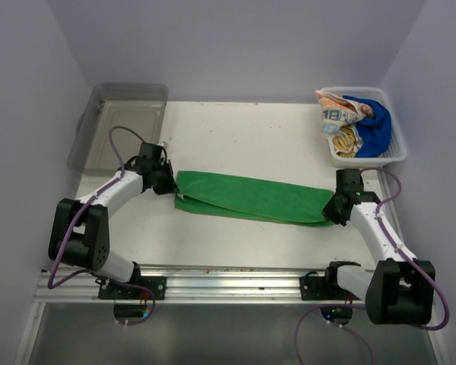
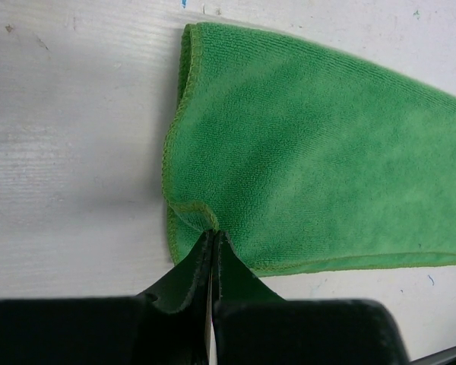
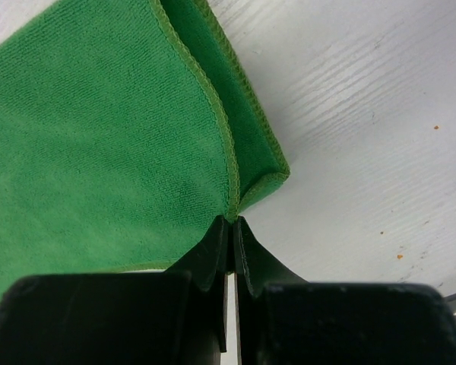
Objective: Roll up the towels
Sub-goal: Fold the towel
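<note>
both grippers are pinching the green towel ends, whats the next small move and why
Probably release both grips. The green towel already lies folded into a long strip on the table, and the left gripper and right gripper are each shut on a corner at opposite ends. Letting go would free an arm to start rolling from one end.

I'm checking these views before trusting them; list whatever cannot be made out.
1. Top view: both pinches on the green towel are hidden beneath the left claw and the right claw themselves.
2. Top view: the yellow-tan towel in the basket is mostly covered by the orange-and-white towel and blue towel.
3. Wrist views: the green towel's middle runs past the frame edge.
</note>
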